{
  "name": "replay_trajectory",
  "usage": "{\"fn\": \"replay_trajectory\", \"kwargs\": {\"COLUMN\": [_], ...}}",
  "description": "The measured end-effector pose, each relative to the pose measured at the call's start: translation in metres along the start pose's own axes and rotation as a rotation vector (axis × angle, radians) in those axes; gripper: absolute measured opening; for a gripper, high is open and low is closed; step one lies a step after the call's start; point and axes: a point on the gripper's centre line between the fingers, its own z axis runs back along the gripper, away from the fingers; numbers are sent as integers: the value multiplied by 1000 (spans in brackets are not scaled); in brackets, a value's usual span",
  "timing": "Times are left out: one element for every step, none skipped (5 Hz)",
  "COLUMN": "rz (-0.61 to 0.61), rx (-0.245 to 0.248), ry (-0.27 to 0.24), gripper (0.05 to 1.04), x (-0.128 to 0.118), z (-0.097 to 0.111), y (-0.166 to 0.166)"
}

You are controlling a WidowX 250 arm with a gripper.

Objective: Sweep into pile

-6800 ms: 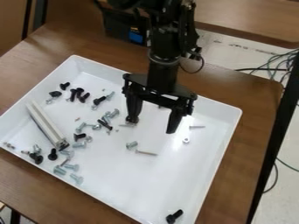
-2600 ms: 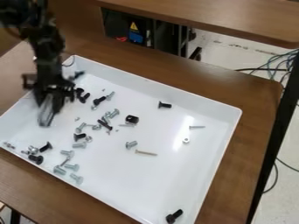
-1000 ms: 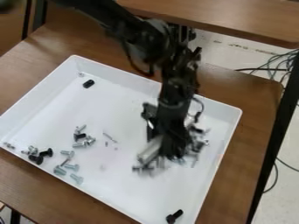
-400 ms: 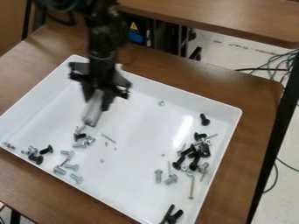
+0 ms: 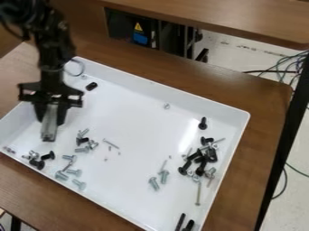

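My gripper (image 5: 50,118) hangs over the left part of the white tray (image 5: 129,83), shut on a grey bar (image 5: 49,128) that points down. Black and silver screws (image 5: 202,158) lie bunched near the tray's right wall. Left of them lie two silver bolts (image 5: 154,183). A smaller group of screws (image 5: 83,143) sits to the right of the bar, and more bolts (image 5: 73,172) are strewn along the lower left wall. One black screw (image 5: 203,123) lies above the right bunch, and a black piece (image 5: 91,86) near the upper left corner.
Raised walls enclose the tray, which stands on a brown wooden table (image 5: 259,113). Two dark screws (image 5: 180,222) lie at its bottom corner. Behind are a second table top (image 5: 229,20) and a dark box with a warning label (image 5: 138,28). Cables hang at the right.
The gripper took hold of the bar and later moved from the right side back to the far left. Many screws from the upper left and middle now lie bunched at the right.
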Motion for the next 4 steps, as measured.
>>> {"fn": "replay_trajectory", "kwargs": {"rz": [6,-41,-95,-177], "rx": [-38,-74,-63,-35], "ry": [45,23,11,-15], "gripper": [362,362,362,362], "x": [13,34,50,69], "z": [-24,-22,-20,-14], "y": [10,4,3,-6]}}
